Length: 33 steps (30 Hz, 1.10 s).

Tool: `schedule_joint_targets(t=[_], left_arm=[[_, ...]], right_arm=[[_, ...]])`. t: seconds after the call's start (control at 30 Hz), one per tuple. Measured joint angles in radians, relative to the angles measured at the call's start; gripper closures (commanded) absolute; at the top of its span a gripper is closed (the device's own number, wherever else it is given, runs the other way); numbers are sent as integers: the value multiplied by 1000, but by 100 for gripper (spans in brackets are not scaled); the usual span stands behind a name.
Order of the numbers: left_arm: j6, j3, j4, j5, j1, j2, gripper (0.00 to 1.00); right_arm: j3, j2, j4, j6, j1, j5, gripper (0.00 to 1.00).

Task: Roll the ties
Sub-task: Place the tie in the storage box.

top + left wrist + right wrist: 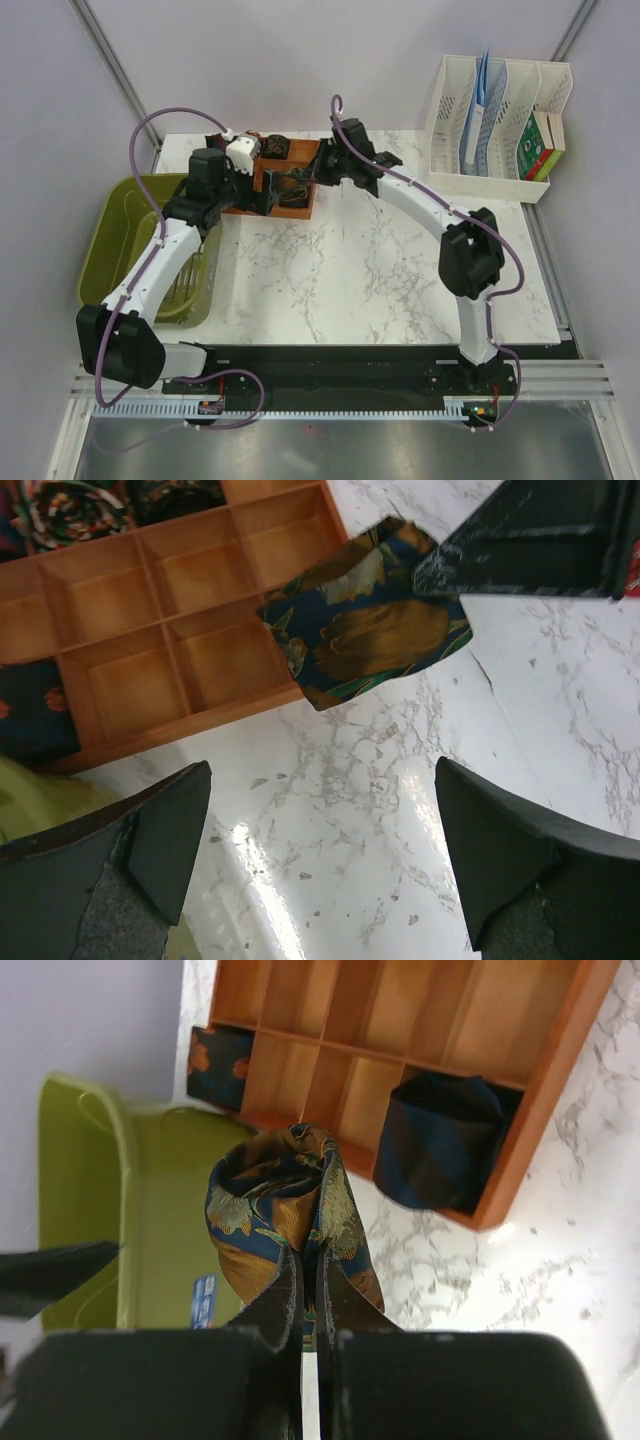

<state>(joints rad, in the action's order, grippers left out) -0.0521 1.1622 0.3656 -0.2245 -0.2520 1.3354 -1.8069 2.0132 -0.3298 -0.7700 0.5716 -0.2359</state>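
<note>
right gripper (308,1265) is clamping the blue-brown tie (280,1195) over the tray's (170,728) near edge; left gripper (320,820) is hovering wide open, empty.

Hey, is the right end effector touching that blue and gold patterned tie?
Touching. The right wrist view shows the right end effector pinched shut on the patterned tie.
</note>
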Motion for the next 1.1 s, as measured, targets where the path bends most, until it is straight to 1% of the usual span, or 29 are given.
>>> schedule_joint_targets(t=[0.1,0.23,0.4,0.6,0.83,1.1], left_arm=[[14,0,0,11,68,-16,0],[31,0,-2,22,130,-20,0],[33,0,-2,37,138,-20,1],[43,-4,-8,40,138,-20,1],[43,-28,-16,41,138,-19,0],[43,-29,-30,70,138,14,0]], right_arm=[[-110,127,-5,-21,51,92,100],[-201,233,-19,-34,99,181,100],[-283,311,-23,-50,138,290,100],[-336,360,9,-65,145,390,100],[-341,393,42,-83,151,427,100],[-341,425,76,-106,166,424,100]])
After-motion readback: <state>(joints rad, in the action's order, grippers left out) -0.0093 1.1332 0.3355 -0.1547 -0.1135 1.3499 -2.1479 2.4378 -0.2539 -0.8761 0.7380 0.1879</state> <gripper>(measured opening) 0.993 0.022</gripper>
